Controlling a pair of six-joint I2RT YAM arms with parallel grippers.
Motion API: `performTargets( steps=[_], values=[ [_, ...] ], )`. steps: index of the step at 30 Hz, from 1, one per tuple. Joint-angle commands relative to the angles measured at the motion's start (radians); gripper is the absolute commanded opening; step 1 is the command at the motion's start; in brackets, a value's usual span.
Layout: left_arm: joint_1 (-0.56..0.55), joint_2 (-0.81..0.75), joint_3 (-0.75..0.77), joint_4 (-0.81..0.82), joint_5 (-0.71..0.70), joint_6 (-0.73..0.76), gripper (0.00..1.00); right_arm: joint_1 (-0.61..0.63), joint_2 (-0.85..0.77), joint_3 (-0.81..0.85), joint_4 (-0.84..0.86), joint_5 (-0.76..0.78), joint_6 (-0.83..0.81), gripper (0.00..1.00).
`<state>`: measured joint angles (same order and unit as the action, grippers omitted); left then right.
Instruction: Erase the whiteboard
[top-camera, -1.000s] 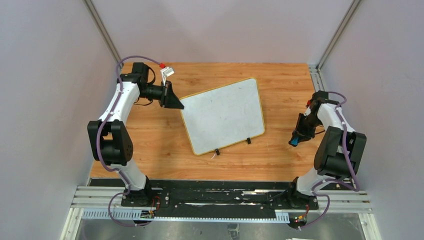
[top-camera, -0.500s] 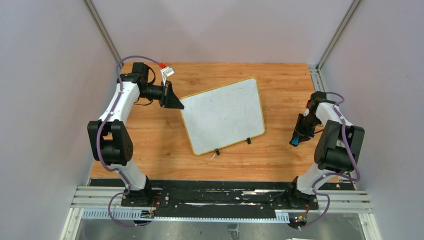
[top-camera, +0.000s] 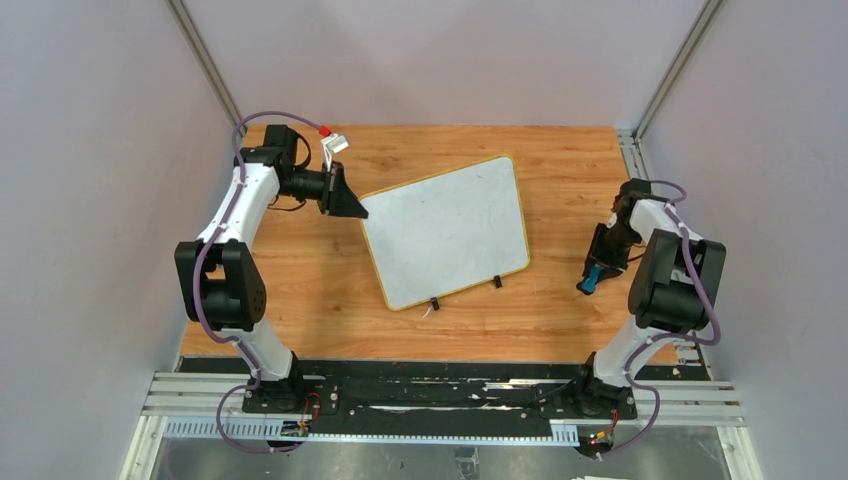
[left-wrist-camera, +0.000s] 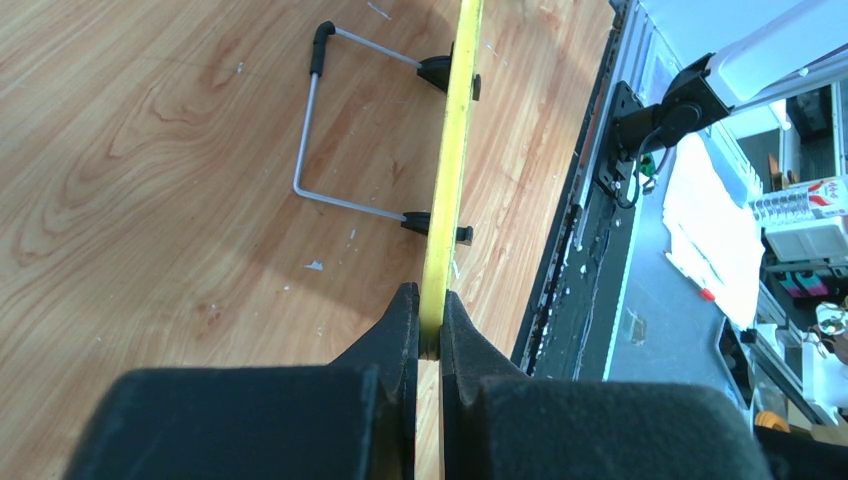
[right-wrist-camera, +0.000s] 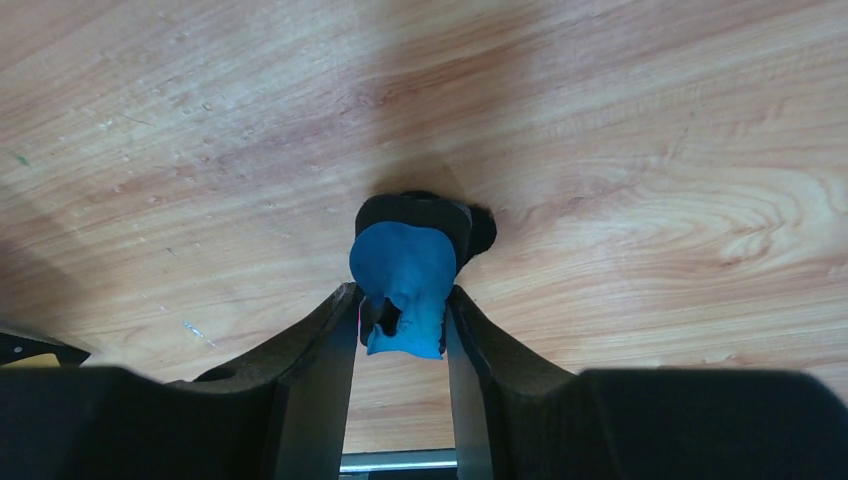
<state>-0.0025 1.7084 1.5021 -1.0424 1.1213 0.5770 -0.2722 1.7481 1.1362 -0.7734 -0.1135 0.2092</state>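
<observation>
While the whiteboard (top-camera: 445, 232) sits askew at the middle of the wooden table (top-camera: 300, 280), the left gripper (top-camera: 352, 206) is clenched on its yellow rim at the upper-left corner. At the frame's right, well apart from the board, the right gripper (top-camera: 590, 282) holds a blue and black eraser (right-wrist-camera: 405, 265) between its closed fingers.
</observation>
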Motion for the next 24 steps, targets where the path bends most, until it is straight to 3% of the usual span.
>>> performTargets(
  steps=[1, 11, 24],
  values=[
    [-0.013, 0.018, 0.009, -0.004, -0.110, 0.027, 0.00, -0.016, -0.053, 0.033, -0.008, 0.003, 0.009, 0.38],
    [-0.013, 0.023, 0.050, -0.002, -0.079, -0.012, 0.04, -0.016, -0.090, 0.026, -0.027, -0.010, -0.007, 0.36],
    [-0.013, 0.017, 0.082, -0.004, -0.022, -0.063, 0.34, -0.015, -0.100, 0.021, -0.020, -0.023, -0.005, 0.36]
  ],
)
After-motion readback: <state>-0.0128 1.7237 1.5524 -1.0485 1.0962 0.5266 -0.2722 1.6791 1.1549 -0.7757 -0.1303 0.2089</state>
